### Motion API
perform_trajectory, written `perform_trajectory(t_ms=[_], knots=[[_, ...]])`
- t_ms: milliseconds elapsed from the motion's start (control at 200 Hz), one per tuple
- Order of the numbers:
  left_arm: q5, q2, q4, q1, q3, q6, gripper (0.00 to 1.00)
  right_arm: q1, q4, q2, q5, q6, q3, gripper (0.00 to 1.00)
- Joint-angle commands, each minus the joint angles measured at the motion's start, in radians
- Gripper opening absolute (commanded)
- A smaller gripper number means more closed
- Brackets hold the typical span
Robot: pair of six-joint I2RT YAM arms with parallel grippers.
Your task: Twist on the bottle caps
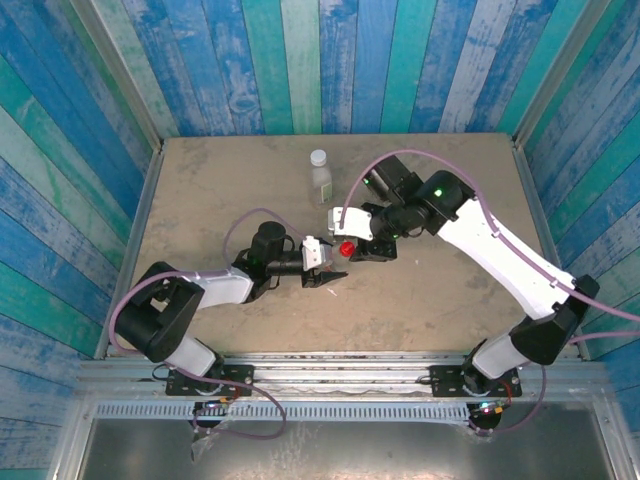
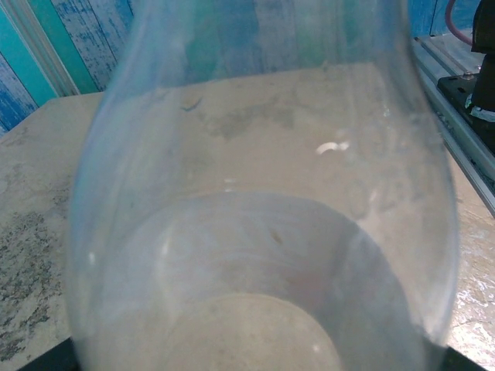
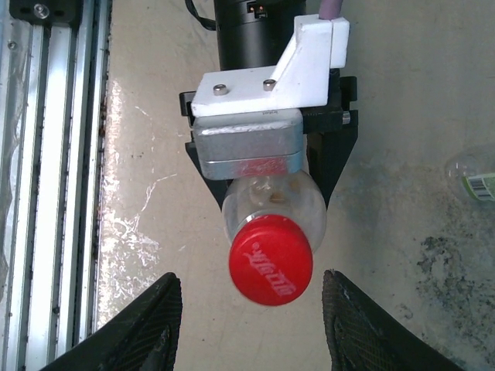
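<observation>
A robot lab cell: table (image 1: 200, 180) boxed by painted plank walls (image 1: 80, 150); arms (image 1: 500, 250) bolted to an aluminium rail (image 1: 340, 362).

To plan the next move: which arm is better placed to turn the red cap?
Right. Its open right gripper flanks the red cap, while the left gripper holds the bottle.

The left arm is bending sharply at its elbow out on the left and laying its forearm low toward the middle. There the left hand (image 1: 325, 262) is clamping shut on a bottle (image 3: 272, 202). The right arm is arching in from the right with its wrist turned toward the left hand. The right hand (image 3: 251, 328) is facing it head-on, its fingers (image 3: 151, 325) standing apart.
</observation>
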Motion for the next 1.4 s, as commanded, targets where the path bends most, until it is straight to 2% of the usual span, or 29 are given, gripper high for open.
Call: perform_trajectory(t_ms=[0, 431, 606, 696, 806, 987, 1162, 1292, 1392], knots=[[0.015, -0.024, -0.099, -0.003, -0.017, 0.015, 0.60, 0.007, -0.029, 0.023, 0.002, -0.018, 0.030, 0.50], [0.013, -0.020, -0.098, -0.003, -0.011, 0.003, 0.60, 0.015, -0.029, 0.058, -0.021, -0.012, 0.033, 0.33], [-0.066, -0.014, -0.027, -0.001, -0.012, -0.076, 0.58, 0.017, -0.028, 0.058, -0.008, 0.061, 0.037, 0.26], [-0.194, -0.025, 0.039, -0.002, -0.019, -0.145, 0.58, 0.017, -0.009, 0.053, 0.028, 0.178, 0.034, 0.23], [-0.323, -0.050, 0.056, -0.003, -0.006, -0.167, 0.58, 0.016, 0.046, 0.037, 0.087, 0.380, 0.010, 0.22], [-0.478, -0.088, 0.079, -0.007, 0.015, -0.162, 0.58, 0.017, 0.158, -0.001, 0.180, 0.820, -0.071, 0.14], [-0.635, -0.111, 0.096, -0.044, 0.015, -0.085, 0.58, 0.015, 0.210, -0.036, 0.246, 1.234, -0.154, 0.13], [-0.654, -0.127, 0.098, -0.053, 0.013, -0.066, 0.58, 0.015, 0.217, -0.063, 0.232, 1.298, -0.177, 0.18], [-0.598, -0.137, 0.056, -0.053, 0.019, -0.060, 0.58, 0.006, 0.222, -0.091, 0.228, 1.214, -0.172, 0.28]])
